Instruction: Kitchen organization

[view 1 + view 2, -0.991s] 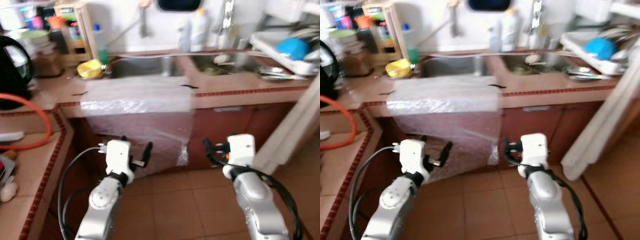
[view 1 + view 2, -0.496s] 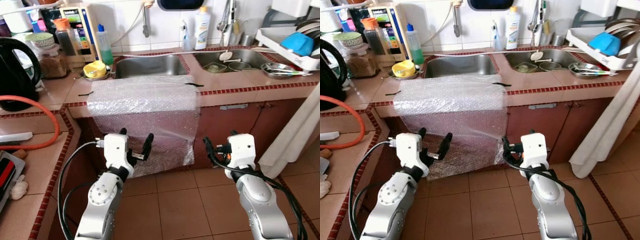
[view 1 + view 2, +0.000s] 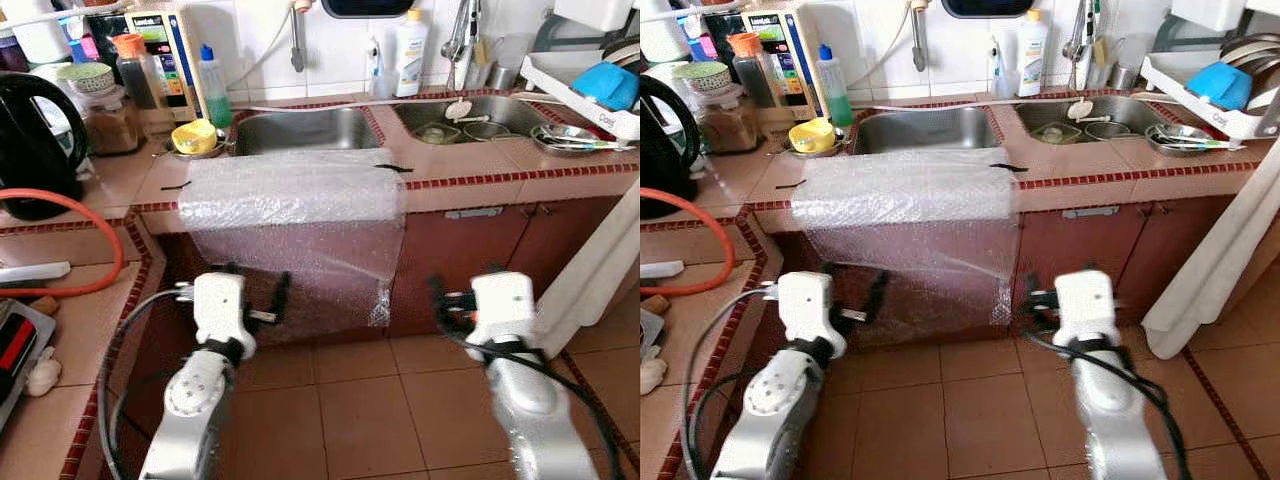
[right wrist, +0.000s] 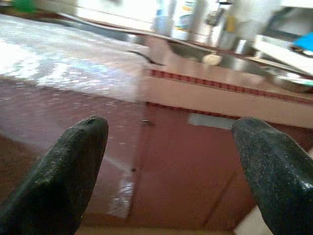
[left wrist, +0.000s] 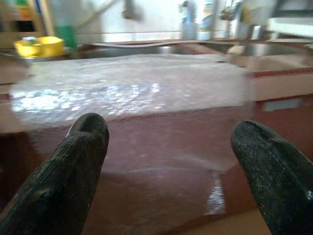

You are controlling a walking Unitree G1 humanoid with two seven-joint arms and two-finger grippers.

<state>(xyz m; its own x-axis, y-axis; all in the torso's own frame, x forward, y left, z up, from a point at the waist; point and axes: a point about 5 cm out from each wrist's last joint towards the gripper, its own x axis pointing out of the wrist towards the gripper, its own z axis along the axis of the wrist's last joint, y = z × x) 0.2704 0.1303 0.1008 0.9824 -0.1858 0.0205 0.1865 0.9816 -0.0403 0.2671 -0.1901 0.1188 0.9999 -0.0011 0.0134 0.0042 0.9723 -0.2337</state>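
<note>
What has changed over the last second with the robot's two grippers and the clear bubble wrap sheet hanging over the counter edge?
Both arms have stayed at about the same height: the left gripper and right gripper still sit below the tiled counter, open and holding nothing. The view sharpened and shifted, so the camera moved too. The clear bubble wrap sheet stays draped over the counter edge, and the yellow bowl stays beside the steel sink.

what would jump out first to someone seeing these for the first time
A big sheet of bubble wrap is draped over the counter edge in front of the left sink, hanging down the cabinet front. Below it, the left gripper and right gripper are both held open above the tiled floor. A coiled orange hose lies on the side counter.
</note>
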